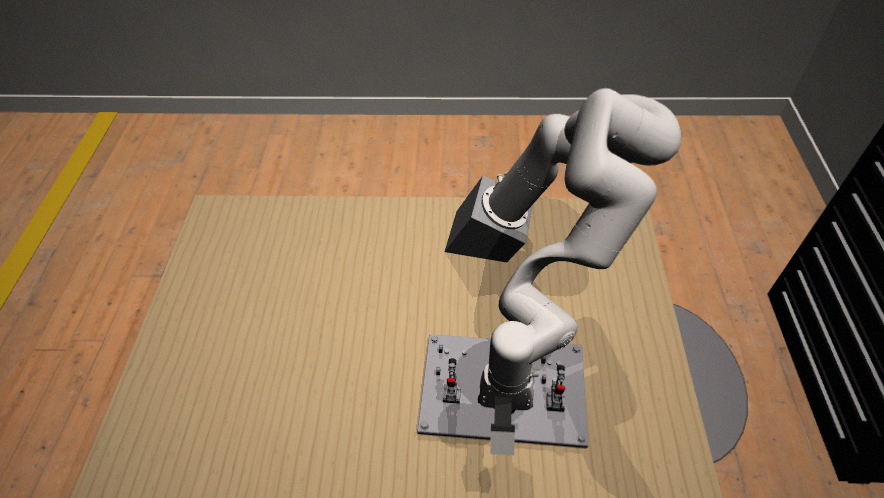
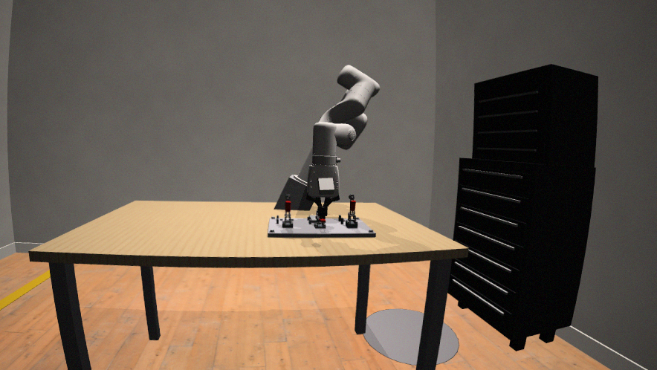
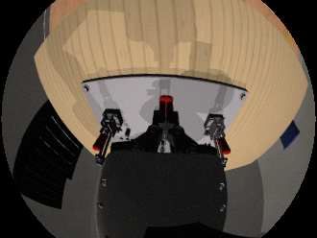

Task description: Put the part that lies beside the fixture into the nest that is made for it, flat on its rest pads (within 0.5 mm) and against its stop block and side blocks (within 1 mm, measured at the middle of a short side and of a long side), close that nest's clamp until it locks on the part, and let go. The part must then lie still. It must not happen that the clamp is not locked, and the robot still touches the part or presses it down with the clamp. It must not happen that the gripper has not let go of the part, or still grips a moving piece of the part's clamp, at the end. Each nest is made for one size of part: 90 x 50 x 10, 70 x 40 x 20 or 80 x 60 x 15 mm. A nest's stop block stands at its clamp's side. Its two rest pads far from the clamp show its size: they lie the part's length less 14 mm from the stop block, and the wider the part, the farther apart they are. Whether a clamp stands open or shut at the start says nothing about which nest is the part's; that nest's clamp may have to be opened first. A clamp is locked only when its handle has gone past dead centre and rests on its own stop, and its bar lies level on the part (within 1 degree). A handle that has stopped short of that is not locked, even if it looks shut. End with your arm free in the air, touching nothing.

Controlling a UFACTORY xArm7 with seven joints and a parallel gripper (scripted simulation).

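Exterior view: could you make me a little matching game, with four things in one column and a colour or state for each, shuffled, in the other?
Things:
1. fixture plate
2. drawer cabinet
3. floor line
4. gripper

Colours or states:
A. black
B. shut
C. grey
D. yellow

Pairs: 1-C, 2-A, 3-D, 4-B
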